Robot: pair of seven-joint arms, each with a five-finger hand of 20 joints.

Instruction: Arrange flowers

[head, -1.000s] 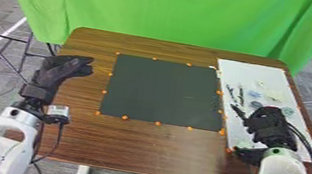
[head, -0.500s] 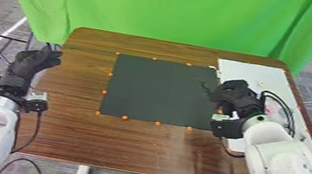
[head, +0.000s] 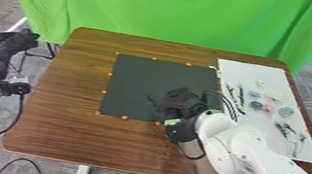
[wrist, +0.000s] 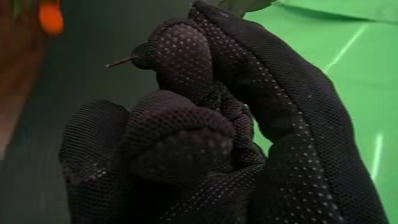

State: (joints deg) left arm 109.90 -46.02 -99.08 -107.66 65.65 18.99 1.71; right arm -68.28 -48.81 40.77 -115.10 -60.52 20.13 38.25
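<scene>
- Behind the brown wooden table point(head: 64, 133), we see a green curtain point(head: 182, 13).
- At four o'clock from the dark mat's point(head: 141, 72) centre, our right hand point(head: 182, 102) pinches a leafy sprig point(head: 151, 98).
- Toward three o'clock, the white board point(head: 249, 72) bears blue and pink flower heads point(head: 269, 108).
- Our left hand point(head: 8, 46) is beyond the table toward nine o'clock; we can't tell its state.

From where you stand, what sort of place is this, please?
Probably a robotics lab or test studio: a bright green backdrop stands behind the wooden table, and small orange markers line the edges of the dark mat.
</scene>
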